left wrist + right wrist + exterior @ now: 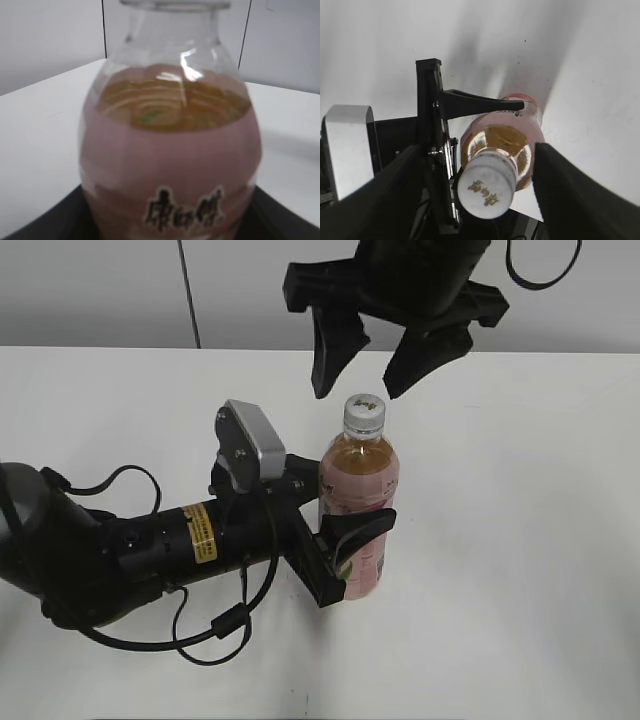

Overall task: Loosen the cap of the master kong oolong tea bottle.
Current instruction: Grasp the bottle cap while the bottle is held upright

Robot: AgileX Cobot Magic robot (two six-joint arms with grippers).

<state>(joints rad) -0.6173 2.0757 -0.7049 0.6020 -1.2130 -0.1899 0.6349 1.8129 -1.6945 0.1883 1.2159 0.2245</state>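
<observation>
The left tool (350, 540) clamps the master kong oolong tea bottle (358, 502) mid-tabletop (520, 540); the right tool (368, 375) hovers spread above the cap (364, 414). An off-centre descent could tip the bottle.

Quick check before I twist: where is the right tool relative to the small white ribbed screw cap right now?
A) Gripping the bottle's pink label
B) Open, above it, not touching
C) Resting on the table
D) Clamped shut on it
B: the right tool hangs open just above the small white ribbed screw cap, its fingers spread to either side with clear gaps.
</observation>
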